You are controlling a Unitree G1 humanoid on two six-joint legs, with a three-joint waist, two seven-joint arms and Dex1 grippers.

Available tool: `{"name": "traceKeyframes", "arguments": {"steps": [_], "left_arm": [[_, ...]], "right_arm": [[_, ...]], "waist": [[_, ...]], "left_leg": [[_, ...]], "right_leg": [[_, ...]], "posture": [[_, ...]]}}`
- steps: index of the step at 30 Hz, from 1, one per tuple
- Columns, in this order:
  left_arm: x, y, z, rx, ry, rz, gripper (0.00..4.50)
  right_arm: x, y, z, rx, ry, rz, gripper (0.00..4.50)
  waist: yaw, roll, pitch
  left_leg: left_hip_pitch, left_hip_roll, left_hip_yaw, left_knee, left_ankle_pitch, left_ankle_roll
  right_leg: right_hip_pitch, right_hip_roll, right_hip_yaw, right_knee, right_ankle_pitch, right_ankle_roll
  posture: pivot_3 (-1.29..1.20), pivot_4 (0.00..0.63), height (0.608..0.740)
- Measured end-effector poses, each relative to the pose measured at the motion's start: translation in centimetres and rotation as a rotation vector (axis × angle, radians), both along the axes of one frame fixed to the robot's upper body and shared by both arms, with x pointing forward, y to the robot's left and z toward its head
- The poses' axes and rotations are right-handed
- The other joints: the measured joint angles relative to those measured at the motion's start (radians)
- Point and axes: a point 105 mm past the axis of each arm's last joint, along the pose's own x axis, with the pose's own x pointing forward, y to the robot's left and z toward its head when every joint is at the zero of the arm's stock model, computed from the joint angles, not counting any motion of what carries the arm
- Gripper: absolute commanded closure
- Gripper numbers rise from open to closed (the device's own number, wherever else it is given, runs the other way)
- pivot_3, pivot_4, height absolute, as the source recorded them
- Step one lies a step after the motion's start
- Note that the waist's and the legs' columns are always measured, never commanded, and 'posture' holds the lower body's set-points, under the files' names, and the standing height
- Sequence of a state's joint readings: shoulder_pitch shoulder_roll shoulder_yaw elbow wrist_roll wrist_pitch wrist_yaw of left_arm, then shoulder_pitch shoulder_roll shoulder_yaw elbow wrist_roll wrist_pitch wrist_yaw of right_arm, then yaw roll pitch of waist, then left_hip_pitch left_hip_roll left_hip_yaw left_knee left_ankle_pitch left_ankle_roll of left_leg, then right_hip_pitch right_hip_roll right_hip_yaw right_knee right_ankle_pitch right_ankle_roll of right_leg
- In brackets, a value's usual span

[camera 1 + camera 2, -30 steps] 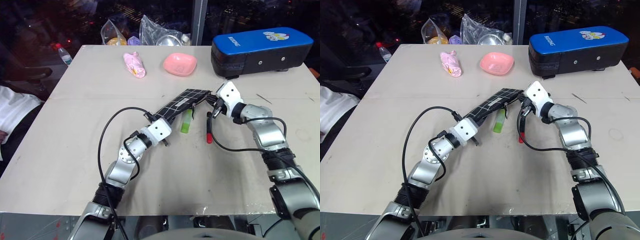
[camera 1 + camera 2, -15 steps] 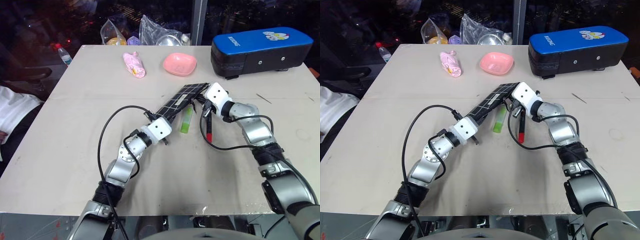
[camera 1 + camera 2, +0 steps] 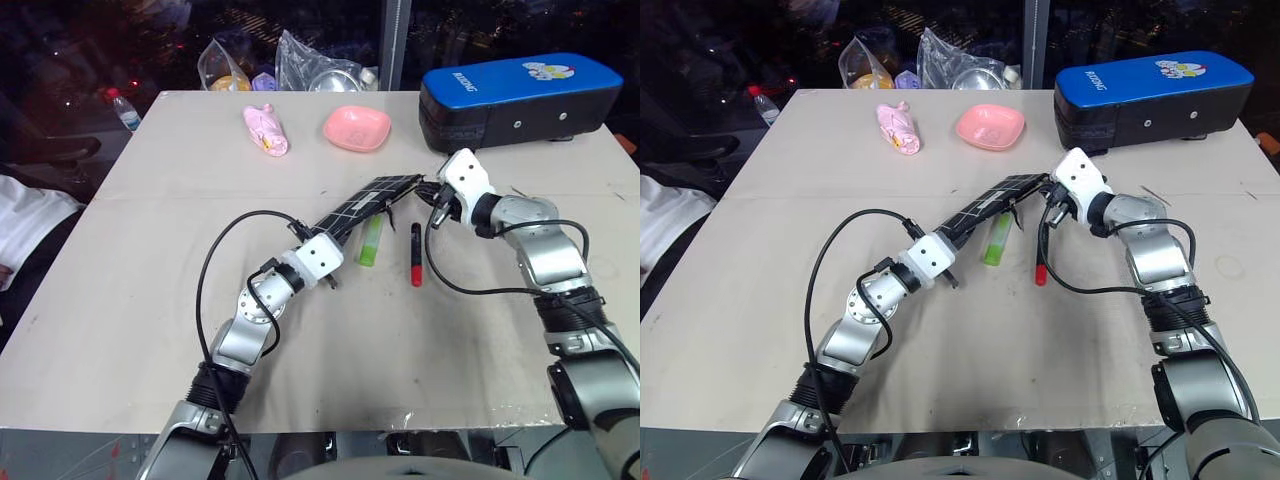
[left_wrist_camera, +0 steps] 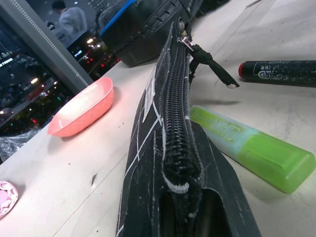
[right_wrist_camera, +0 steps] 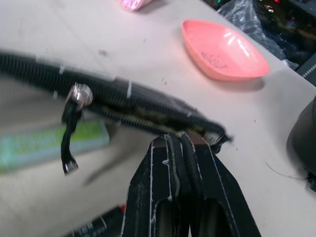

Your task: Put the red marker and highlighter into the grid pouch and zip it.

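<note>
Left gripper pinched tight on the near end of the grid pouch [image 3: 362, 206], right gripper [image 5: 181, 144] shut and empty just off the far end by the zipper pull [image 5: 71, 129]. Pouch held up on edge mid-tabletop. Highlighter [image 3: 372, 241] and red marker [image 3: 416, 254] lie on the table [image 3: 150, 280] just beside it, outside. Pink bowl [image 3: 357, 127] near the far edge.

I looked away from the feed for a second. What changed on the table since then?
The right gripper swung in over the red marker, then drew back to the far end of the grid pouch, shut. The left gripper kept its end; marker and highlighter stayed put.
</note>
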State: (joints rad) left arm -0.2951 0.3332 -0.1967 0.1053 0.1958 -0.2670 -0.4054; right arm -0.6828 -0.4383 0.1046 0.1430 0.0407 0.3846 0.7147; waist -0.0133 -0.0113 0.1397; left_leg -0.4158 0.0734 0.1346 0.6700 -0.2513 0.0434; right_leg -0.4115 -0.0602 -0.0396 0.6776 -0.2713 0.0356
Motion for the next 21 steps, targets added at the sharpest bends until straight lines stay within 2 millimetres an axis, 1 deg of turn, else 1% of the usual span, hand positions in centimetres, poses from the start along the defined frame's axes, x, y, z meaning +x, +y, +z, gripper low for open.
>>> {"name": "traceKeyframes", "arguments": {"steps": [3,8,17,19,21], "left_arm": [[0.0,0.0,0.0,0.0,-0.001,-0.002,4.5],[0.0,-0.1,0.0,-0.001,-0.001,-0.002,4.5],[0.0,0.0,0.0,0.001,0.0,-0.002,4.5],[0.0,0.1,-0.1,0.007,0.0,-0.002,4.5],[0.0,0.2,0.0,0.013,-0.001,-0.003,4.5]], "right_arm": [[0.0,0.8,-0.3,0.023,0.015,0.004,4.4],[0.0,1.5,-0.7,0.034,0.031,-0.002,4.4],[0.3,1.8,-2.2,0.027,0.083,-0.013,4.4],[0.5,2.3,-2.5,-0.008,0.07,0.005,4.4],[0.4,3.4,-2.6,-0.085,0.02,0.064,4.4]], "waist": [[0.0,0.0,0.0],[0.0,0.0,0.0],[0.0,0.0,0.0],[-0.001,0.0,0.0],[-0.002,0.0,0.0]], "left_leg": [[0.0,0.0,0.0,0.0,0.0,0.0],[0.0,0.0,0.0,0.0,0.0,0.0],[0.0,0.0,0.0,0.0,0.0,0.0],[0.0,0.0,0.0,0.0,0.0,0.0],[0.0,0.0,0.0,0.0,0.0,0.0]], "right_leg": [[0.0,0.0,0.0,0.0,0.0,0.0],[0.0,0.0,0.0,0.0,0.0,0.0],[0.0,0.0,0.0,0.0,0.0,0.0],[0.0,0.0,0.0,0.0,0.0,0.0],[0.0,0.0,0.0,0.0,0.0,0.0]], "posture": [[0.0,0.15,0.74],[0.0,0.15,0.74],[0.0,0.15,0.74],[0.0,0.15,0.74],[0.0,0.15,0.74]]}}
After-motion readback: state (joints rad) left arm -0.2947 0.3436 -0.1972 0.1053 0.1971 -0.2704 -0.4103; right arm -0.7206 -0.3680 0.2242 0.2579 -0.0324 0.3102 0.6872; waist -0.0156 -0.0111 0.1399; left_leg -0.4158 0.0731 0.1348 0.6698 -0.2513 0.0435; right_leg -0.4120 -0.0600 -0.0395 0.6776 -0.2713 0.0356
